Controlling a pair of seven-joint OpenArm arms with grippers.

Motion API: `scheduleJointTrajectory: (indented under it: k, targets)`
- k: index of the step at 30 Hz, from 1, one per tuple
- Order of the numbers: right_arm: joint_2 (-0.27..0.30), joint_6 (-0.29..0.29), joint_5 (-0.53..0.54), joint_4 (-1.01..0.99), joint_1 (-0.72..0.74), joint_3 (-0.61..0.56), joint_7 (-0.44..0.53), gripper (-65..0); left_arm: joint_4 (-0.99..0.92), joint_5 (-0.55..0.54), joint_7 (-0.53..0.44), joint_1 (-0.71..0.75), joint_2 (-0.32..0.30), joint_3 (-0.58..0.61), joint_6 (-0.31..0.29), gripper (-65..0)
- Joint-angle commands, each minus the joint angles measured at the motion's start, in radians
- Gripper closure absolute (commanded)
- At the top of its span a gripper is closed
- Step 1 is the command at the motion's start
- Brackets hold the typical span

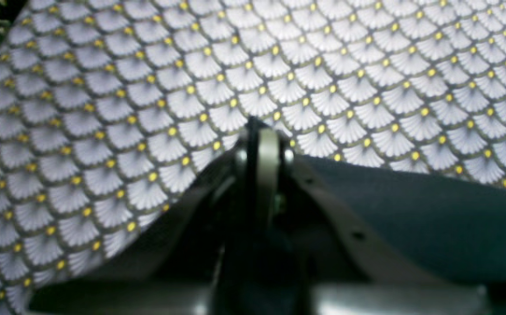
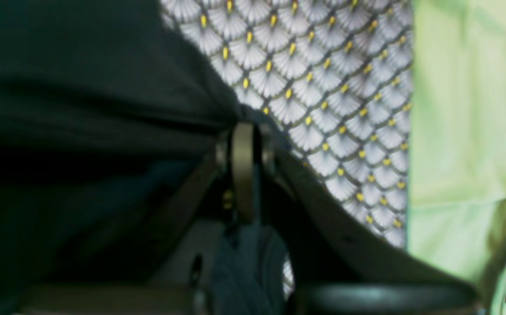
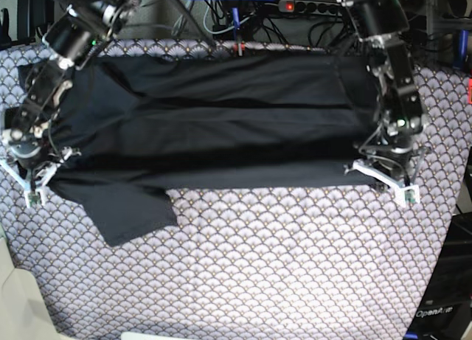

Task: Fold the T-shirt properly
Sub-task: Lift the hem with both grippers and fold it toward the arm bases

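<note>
T-shirt (image 3: 221, 126): black, spread sideways across the patterned surface (image 3: 280, 266).
Left pincer (image 3: 377, 170): clamped on the near edge.
Right pincer (image 3: 40, 174): clamped likewise.
Advice: lift both evenly, keeping the edge taut.

Legible markings, one entry:

1. "OpenArm", pale lettering on a dark surface (image 3: 434, 313) at the lower right corner of the base view, beside the bench edge. Small and partly cut off; the last letters are uncertain.

No other text, label, number or brand reads in any view. Both wrist views are blurred and carry no lettering. The T-shirt (image 3: 221, 133) shows no readable print in the base view. The patterned cloth (image 3: 295, 266) bears only its repeating scallop motif with yellow dots, no characters.
</note>
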Motion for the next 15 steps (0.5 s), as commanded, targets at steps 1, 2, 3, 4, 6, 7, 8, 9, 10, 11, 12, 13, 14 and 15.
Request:
scheduleJointTrajectory:
  k: [1, 2, 3, 4, 6, 7, 8, 9, 10, 11, 12, 13, 14, 15]
  targets:
    - [0.016, -0.004, 0.013, 0.045, 0.001, 0.004, 0.017, 0.0, 0.046, -0.002, -0.028, 0.004, -0.008, -0.001, 0.001, 0.0]
    - [0.016, -0.004, 0.04, 0.071, -0.018, 0.004, 0.017, 0.0, 0.07, -0.017, -0.028, 0.022, -0.008, -0.001, 0.001, 0.0]
    - [0.022, -0.004, 0.074, 0.097, -0.041, 0.002, 0.012, 0.0, 0.09, -0.039, -0.028, 0.038, -0.009, -0.001, 0.001, 0.0]
    - [0.025, -0.004, 0.105, 0.125, -0.065, 0.002, 0.008, 0.0, 0.115, -0.069, -0.025, 0.056, -0.017, -0.001, 0.001, 0.0]
    - [0.04, -0.004, 0.135, 0.171, -0.107, 0.002, 0.006, 0.0, 0.152, -0.117, 0.003, 0.091, -0.022, -0.001, 0.001, 0.0]
    - [0.04, -0.004, 0.141, 0.191, -0.13, 0.002, 0.006, 0.0, 0.176, -0.137, 0.024, 0.102, -0.028, -0.002, 0.001, 0.0]
    - [0.04, -0.004, 0.143, 0.212, -0.15, 0.002, 0.006, 0.0, 0.199, -0.152, 0.043, 0.111, -0.04, -0.002, 0.001, 0.0]
    - [0.039, -0.004, 0.143, 0.234, -0.171, 0.002, 0.008, 0.0, 0.219, -0.168, 0.055, 0.127, -0.046, -0.002, 0.001, 0.0]
    - [0.039, -0.004, 0.143, 0.254, -0.194, 0.005, 0.012, 0.0, 0.244, -0.185, 0.061, 0.145, -0.049, -0.002, 0.001, 0.0]
    - [0.037, -0.004, 0.149, 0.266, -0.217, 0.008, 0.017, 0.0, 0.264, -0.197, 0.067, 0.162, -0.049, -0.002, 0.001, 0.0]
    - [0.037, -0.004, 0.171, 0.275, -0.24, 0.01, 0.017, 0.0, 0.284, -0.209, 0.067, 0.179, -0.051, -0.002, 0.001, 0.0]
    - [0.037, -0.004, 0.2, 0.281, -0.258, 0.01, 0.017, 0.0, 0.299, -0.217, 0.067, 0.194, -0.051, -0.002, 0.001, 0.0]
    - [0.042, -0.004, 0.23, 0.293, -0.283, 0.01, 0.017, 0.0, 0.31, -0.221, 0.067, 0.208, -0.051, -0.004, 0.001, 0.0]
    - [0.043, -0.004, 0.252, 0.306, -0.305, 0.01, 0.017, 0.0, 0.319, -0.221, 0.067, 0.22, -0.051, -0.01, 0.001, 0.0]
